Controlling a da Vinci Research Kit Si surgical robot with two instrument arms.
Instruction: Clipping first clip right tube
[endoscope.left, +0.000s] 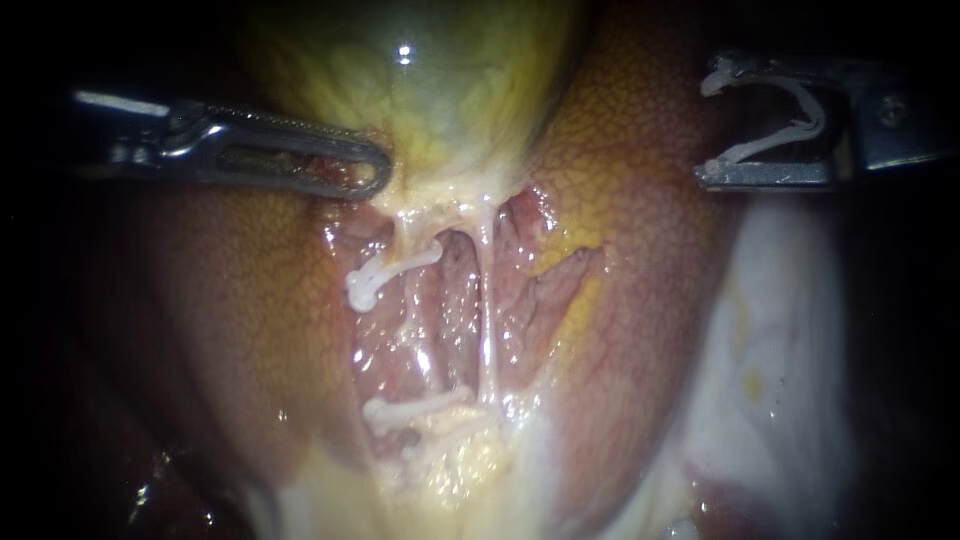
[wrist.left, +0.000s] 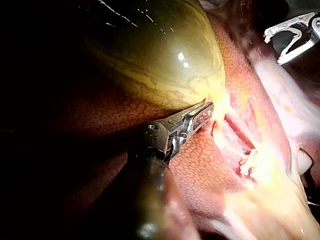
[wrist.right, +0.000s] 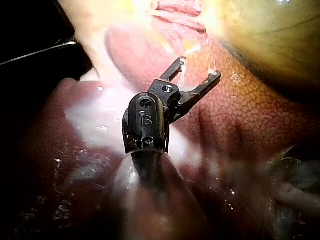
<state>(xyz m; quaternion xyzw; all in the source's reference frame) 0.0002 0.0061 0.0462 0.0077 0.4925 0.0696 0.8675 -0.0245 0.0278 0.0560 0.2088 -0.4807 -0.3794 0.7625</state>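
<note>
The right tube (endoscope.left: 487, 300) runs upright, a pale strand from the gallbladder (endoscope.left: 430, 80) neck downward. Well apart, to its upper right, the right instrument (endoscope.left: 710, 128) hovers, its spread hand carrying an open white clip (endoscope.left: 815, 118). The left instrument (endoscope.left: 370, 168) hand grips the gallbladder.

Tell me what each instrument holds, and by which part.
Left instrument grips the gallbladder at its narrow lower end. Right instrument holds a white clip, one leg against each jaw.
</note>
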